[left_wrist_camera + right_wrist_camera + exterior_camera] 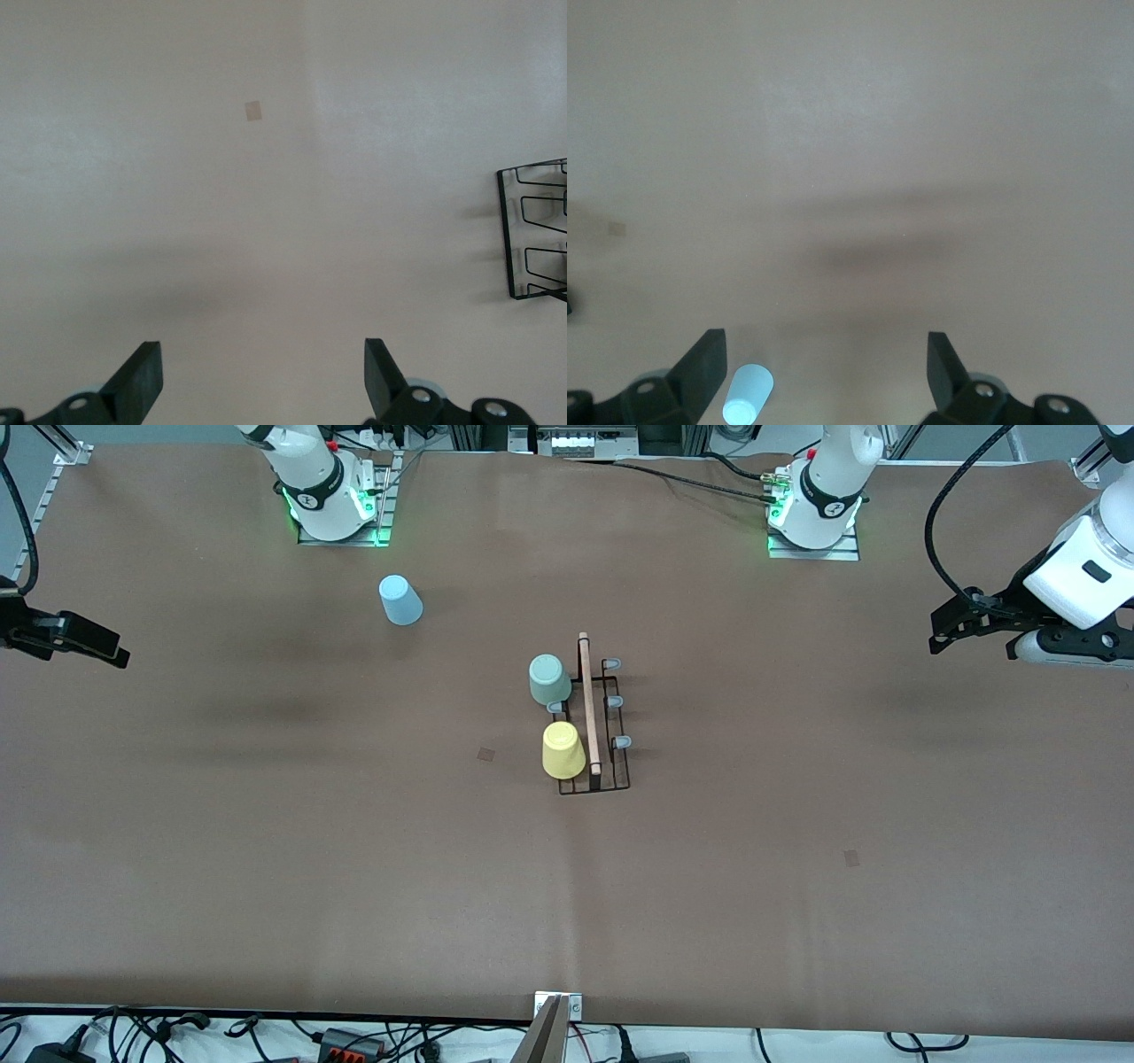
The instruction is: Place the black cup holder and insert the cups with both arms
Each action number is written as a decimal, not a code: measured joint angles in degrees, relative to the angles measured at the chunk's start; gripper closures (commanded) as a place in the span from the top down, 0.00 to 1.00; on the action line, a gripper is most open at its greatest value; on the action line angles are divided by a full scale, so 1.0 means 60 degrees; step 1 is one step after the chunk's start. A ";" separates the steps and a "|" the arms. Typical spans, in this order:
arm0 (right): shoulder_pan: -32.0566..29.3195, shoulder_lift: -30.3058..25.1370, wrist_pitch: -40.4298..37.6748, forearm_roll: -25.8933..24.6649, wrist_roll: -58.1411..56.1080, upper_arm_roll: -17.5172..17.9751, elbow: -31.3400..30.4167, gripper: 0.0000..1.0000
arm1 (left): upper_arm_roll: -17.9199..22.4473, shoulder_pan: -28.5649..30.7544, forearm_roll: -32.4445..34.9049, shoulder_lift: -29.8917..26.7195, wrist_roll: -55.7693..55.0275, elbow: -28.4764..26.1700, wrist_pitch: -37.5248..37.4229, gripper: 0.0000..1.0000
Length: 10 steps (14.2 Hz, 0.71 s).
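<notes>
The black cup holder [588,708] stands at the middle of the table, its wooden rod handle on top. A grey-green cup [549,679] and a yellow cup [563,750] sit upside down on its prongs on the side toward the right arm's end. A light blue cup [400,600] stands upside down on the table near the right arm's base. My left gripper [937,640] [261,363] hangs open and empty over the left arm's end of the table, with the holder's wire end [532,230] in its view. My right gripper [120,657] [827,354] hangs open and empty over the right arm's end, the blue cup [749,394] below it.
Three grey-tipped prongs [614,702] on the holder's side toward the left arm carry nothing. Small square marks [485,754] [851,857] lie on the brown table cover. The arm bases [335,505] [815,514] stand along the table edge farthest from the front camera, and cables run along the nearest edge.
</notes>
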 measured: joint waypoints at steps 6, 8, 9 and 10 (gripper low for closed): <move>0.0082 -0.0096 -0.0068 -0.0009 -0.0224 0.0003 0.0023 1.00 | 0.0000 0.0000 0.0000 0.0001 0.0000 0.0000 0.0000 1.00; 0.0104 -0.0096 -0.0074 -0.0013 -0.0224 0.0003 0.0023 1.00 | 0.0000 0.0000 0.0000 0.0002 0.0000 0.0000 0.0000 1.00; 0.0103 -0.0095 -0.0075 -0.0018 -0.0224 -0.0002 0.0023 1.00 | 0.0000 0.0000 0.0000 0.0002 0.0000 0.0000 0.0000 1.00; 0.0103 -0.0093 -0.0075 -0.0021 -0.0224 -0.0006 0.0023 1.00 | 0.0000 0.0000 0.0000 0.0002 0.0000 0.0000 0.0000 1.00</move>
